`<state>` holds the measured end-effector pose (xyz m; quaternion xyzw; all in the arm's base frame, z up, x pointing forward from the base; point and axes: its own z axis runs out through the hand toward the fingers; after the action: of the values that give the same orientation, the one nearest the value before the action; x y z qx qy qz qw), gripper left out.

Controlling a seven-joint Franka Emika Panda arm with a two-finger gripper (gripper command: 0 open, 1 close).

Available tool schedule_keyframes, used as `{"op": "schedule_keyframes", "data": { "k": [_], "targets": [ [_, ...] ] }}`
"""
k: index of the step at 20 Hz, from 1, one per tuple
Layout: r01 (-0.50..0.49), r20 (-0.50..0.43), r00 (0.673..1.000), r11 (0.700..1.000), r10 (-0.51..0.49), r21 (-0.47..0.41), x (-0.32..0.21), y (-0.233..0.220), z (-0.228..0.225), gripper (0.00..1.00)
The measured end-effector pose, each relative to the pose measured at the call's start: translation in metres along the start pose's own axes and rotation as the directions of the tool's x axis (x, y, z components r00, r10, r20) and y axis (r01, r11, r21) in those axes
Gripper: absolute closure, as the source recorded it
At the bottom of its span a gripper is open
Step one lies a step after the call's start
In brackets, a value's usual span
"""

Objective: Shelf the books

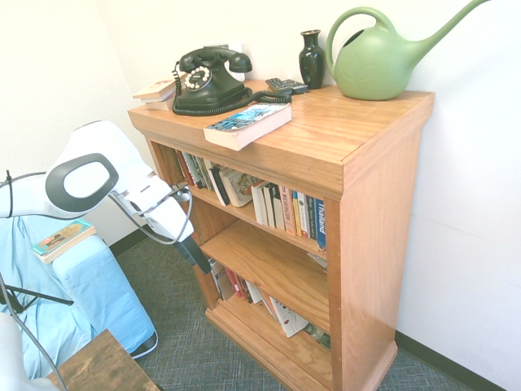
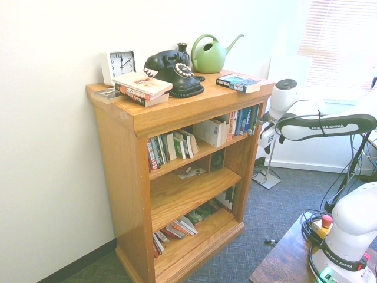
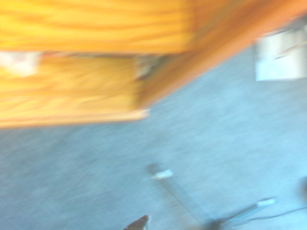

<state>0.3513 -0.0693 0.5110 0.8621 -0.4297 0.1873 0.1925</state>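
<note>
The hand is spread and empty beside the bookcase, presumably for clearance. The blue-covered paperback is positioned above it, overhanging the front edge, probably for easier gripping.

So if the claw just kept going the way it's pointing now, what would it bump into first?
Probably the grey carpet: the claw points steeply down, beside the bookcase, though depth is hard to judge.
</note>
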Motion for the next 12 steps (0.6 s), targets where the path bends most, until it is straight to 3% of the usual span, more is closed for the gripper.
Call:
{"op": "schedule_keyframes", "data": {
  "k": [5,12],
  "targets": [
    [0.073,-0.210,0.973,0.993,-0.092,-0.096,0.026,0.012,-0.033,0.00],
    [0.142,-0.426,0.876,0.965,-0.226,-0.221,0.044,0.002,-0.076,0.00]
  ]
}}
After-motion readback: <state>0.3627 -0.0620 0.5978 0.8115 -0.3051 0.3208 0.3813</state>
